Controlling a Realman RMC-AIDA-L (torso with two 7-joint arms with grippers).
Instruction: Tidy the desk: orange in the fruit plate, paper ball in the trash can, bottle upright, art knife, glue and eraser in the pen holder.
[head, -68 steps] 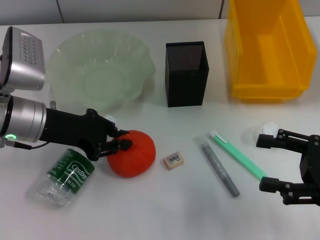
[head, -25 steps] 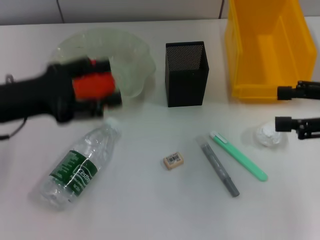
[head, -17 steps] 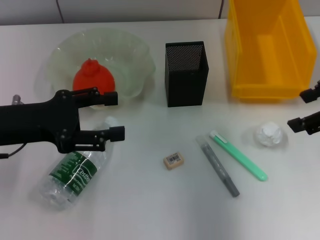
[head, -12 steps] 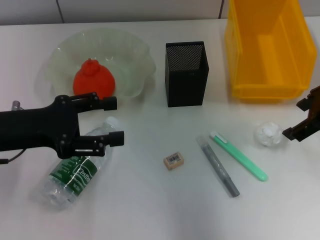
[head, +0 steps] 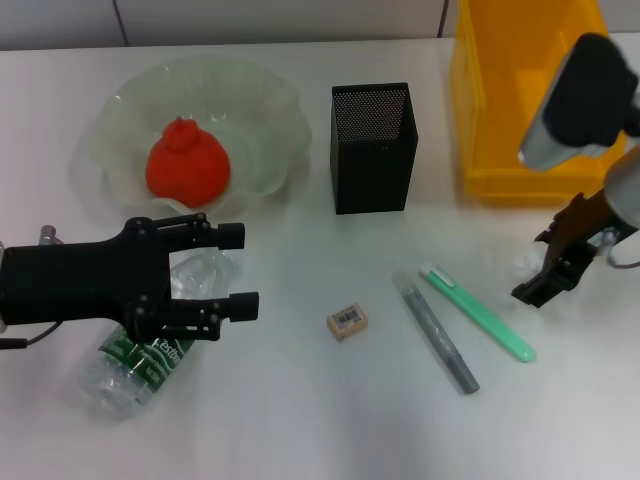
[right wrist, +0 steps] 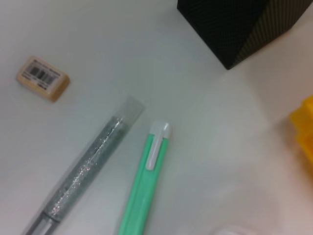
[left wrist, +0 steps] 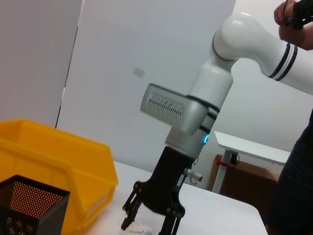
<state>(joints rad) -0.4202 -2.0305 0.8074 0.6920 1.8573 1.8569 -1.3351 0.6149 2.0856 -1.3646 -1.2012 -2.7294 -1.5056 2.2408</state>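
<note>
The orange (head: pixel 188 165) rests in the pale green fruit plate (head: pixel 272 105). My left gripper (head: pixel 240 270) is open and empty, its fingers straddling the upper part of the bottle (head: pixel 135 350), which lies on its side at the front left. My right gripper (head: pixel 540 268) points down, open, around the white paper ball (head: pixel 522 264), which is mostly hidden; the left wrist view shows the gripper (left wrist: pixel 149 221) and the ball (left wrist: pixel 139 226). The eraser (head: pixel 347 320), grey glue stick (head: pixel 437 332) and green art knife (head: pixel 478 311) lie on the table between the grippers. The pen holder (head: pixel 372 146) stands behind them.
The yellow trash can (head: pixel 535 100) stands at the back right, just behind my right arm. The right wrist view shows the eraser (right wrist: pixel 42 78), glue stick (right wrist: pixel 85 171), art knife (right wrist: pixel 144 181) and a corner of the pen holder (right wrist: pixel 239 24).
My left gripper carried the orange into the fruit plate, let go, and came back over the lying bottle. My right gripper moved across and came down around the paper ball.
</note>
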